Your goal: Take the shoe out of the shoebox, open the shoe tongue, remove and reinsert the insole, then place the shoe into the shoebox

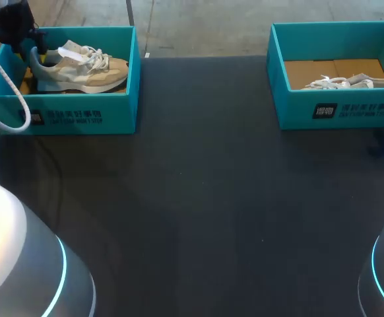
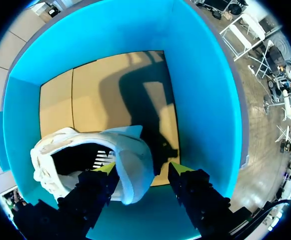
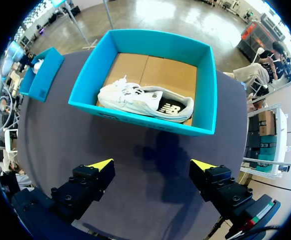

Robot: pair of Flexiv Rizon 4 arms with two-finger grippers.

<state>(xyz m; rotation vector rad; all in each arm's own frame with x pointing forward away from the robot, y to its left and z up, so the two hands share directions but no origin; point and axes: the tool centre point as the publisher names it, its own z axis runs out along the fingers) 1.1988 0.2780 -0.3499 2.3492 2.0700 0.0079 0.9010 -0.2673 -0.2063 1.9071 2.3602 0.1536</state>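
Now the beige shoe (image 1: 80,66) sits upright inside the left shoebox (image 1: 80,115) at the tabletop's (image 1: 205,198) far left. The left gripper (image 2: 144,168) is lowered over its heel, fingers spread and straddling the heel wall, likely to grip it for lifting out. At far right, a white shoe (image 3: 145,100) lies in the right shoebox (image 3: 140,120). The right gripper (image 3: 150,164) hovers released on the near side of it. Two shoes, two boxes.

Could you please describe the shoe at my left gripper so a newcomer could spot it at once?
On the dark table stand two teal shoeboxes; take the left shoebox. The shoe inside is beige with a pale sole, the left gripper at its heel; the right shoebox holds a white shoe.
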